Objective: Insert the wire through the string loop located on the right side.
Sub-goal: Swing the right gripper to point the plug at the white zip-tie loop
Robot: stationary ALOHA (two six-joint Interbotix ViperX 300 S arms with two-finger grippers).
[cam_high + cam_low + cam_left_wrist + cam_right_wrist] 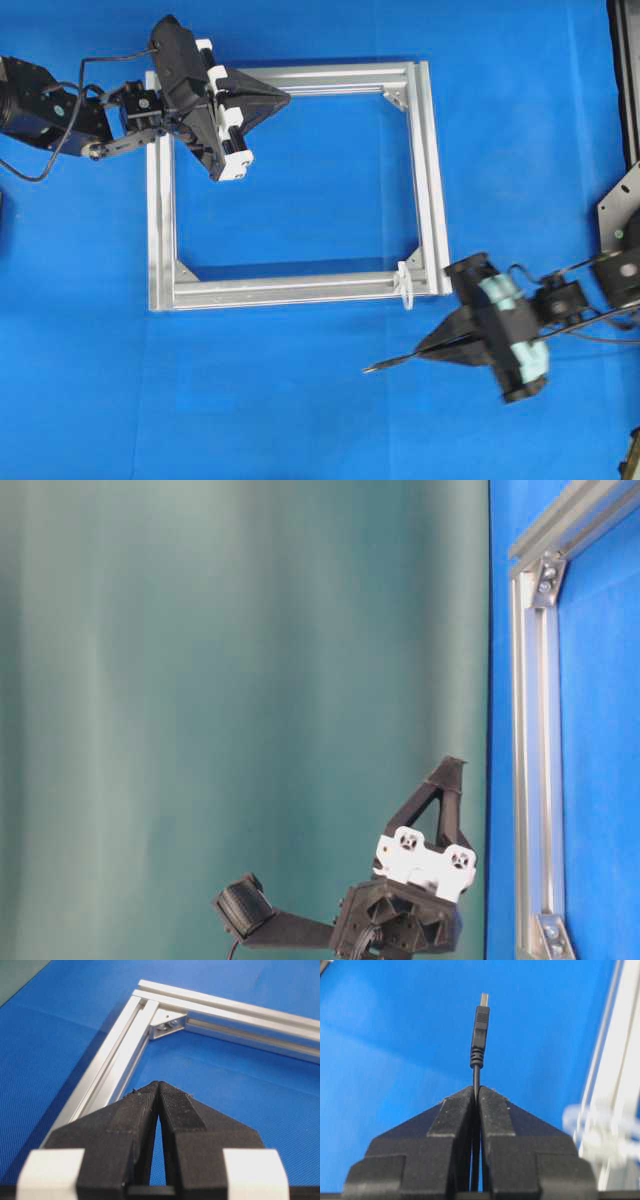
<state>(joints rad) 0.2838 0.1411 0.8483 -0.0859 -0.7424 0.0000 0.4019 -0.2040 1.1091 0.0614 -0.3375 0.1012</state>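
Wire (479,1030) is clamped between the closed jaws of the right gripper (440,348), its plug pointing left over the blue mat (300,420), below and just left of the string loop (405,287) on the near right corner of the frame (430,180); with so tiny a loop, the plug could be driven past it or against the frame; the limp tip may bend; the left gripper (159,1085) is shut on nothing above the far left corner.

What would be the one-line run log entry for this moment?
right gripper: shut on wire | plug: beside string loop, not inserted | left gripper: shut, empty, over frame
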